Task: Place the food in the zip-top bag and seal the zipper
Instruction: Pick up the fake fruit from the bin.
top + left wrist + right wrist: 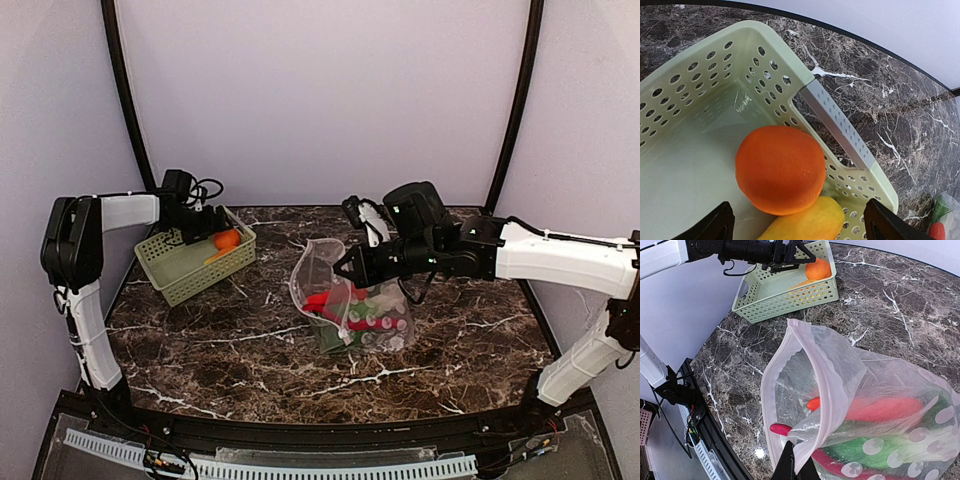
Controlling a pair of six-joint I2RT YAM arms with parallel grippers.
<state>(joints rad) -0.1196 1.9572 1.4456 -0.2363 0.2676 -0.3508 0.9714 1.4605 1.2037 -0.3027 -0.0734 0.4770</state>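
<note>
We clamp the zip-top bag (840, 375) rim with the right gripper (795, 462) so it gapes; left gripper (205, 225) spread above upper-left orange fruit (779, 169).

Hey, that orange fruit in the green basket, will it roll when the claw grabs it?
Probably apt to roll: the orange fruit looks round and smooth. It may stay put though, resting against the yellow piece near the basket wall.

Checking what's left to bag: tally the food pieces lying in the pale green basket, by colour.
Orange round fruit: 1
Yellow-orange piece: 1
Total in the basket: 2
</note>
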